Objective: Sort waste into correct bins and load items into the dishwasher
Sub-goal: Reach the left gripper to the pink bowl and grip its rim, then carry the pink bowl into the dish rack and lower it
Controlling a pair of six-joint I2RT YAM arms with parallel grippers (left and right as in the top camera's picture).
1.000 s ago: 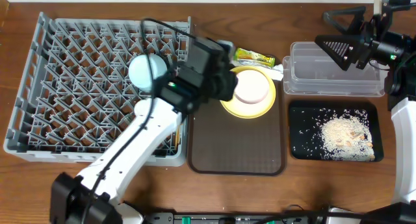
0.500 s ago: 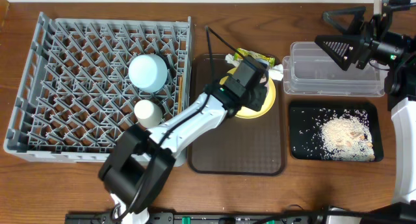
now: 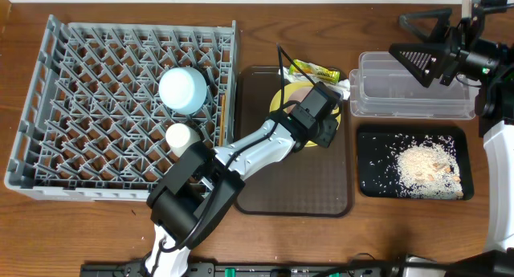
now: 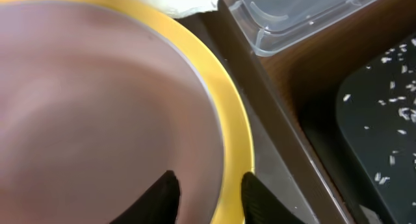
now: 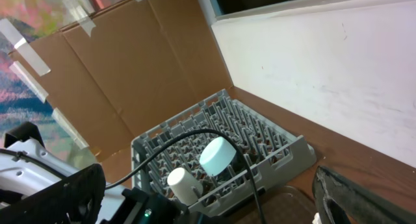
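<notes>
Two arms over one wooden tabletop (image 3: 48, 221); items noted big to small.

1. Large square grey plastic dish rack (image 3: 120, 68), left side. Holds light blue bowl (image 3: 182, 88), mouth down, presumably so it drains, w/ small white cup (image 3: 181, 137) just beside it. Thin wooden chopsticks (image 3: 218, 120) appear to lie along its right edge; too fine to confirm.
2. Large dark brown serving tray (image 3: 297, 185), centre. Staging area only, not a bin.
3. Clear rectangular plastic tub (image 3: 401, 104), right rear. No packaging seen in it. Right end effector (image 3: 418, 42) hangs above it, jaws fully apart, nothing held; judged parked clear of left arm's reach.
4. Shallow black rectangular tray (image 3: 369, 181), right front. White rice grains (image 3: 426, 164) heaped in it, so food waste looks sorted.
5. Round yellow plate (image 4: 234, 139), far end of serving tray, w/ pink bowl (image 4: 97, 120) nested on it. Left end effector (image 4: 208, 198) has jaws part-way closed, astride the rims: one tip over bowl's inside, other outside plate's edge. Rim is the only thin purchase, hence this approach. Firm grip or not: cannot tell.
6. Yellow-green snack wrapper (image 3: 315, 69) and white plastic packaging (image 3: 344, 86), behind plate, packaging just beside tub. Not yet binned.
</notes>
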